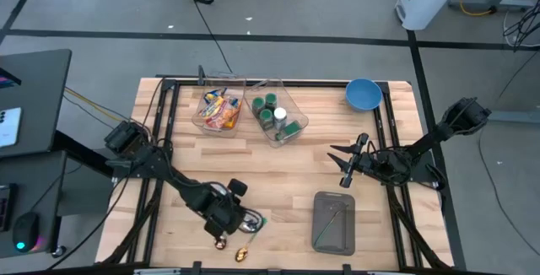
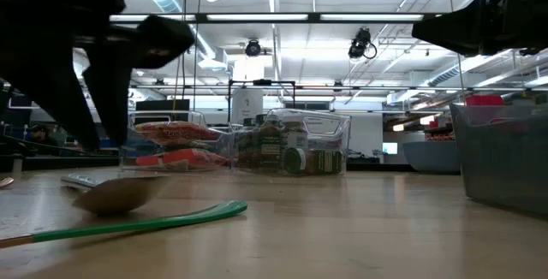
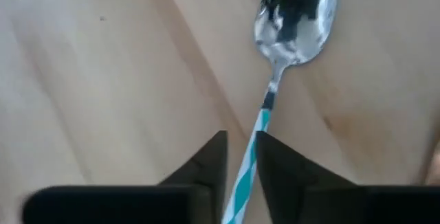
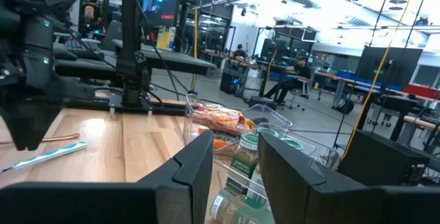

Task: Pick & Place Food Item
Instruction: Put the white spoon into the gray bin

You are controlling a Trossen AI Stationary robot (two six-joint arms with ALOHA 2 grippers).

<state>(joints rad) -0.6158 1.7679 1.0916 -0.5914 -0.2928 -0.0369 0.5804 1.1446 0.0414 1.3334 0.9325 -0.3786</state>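
Down at the near edge of the table (image 1: 278, 153), the left gripper (image 3: 239, 176) bends low, fingers slightly open above the spoon (image 3: 292, 25) handle. The right gripper (image 1: 344, 167) hangs partly open over the table, holding nothing

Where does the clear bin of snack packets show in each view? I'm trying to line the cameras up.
High view: the snack bin sits at the table's far edge, left of centre.
Low view: left of centre, in the background.
Left wrist view: not in it.
Right wrist view: centre, just beyond the claw fingers.
Shared landmark: the bin of green-lidded jars right beside it.
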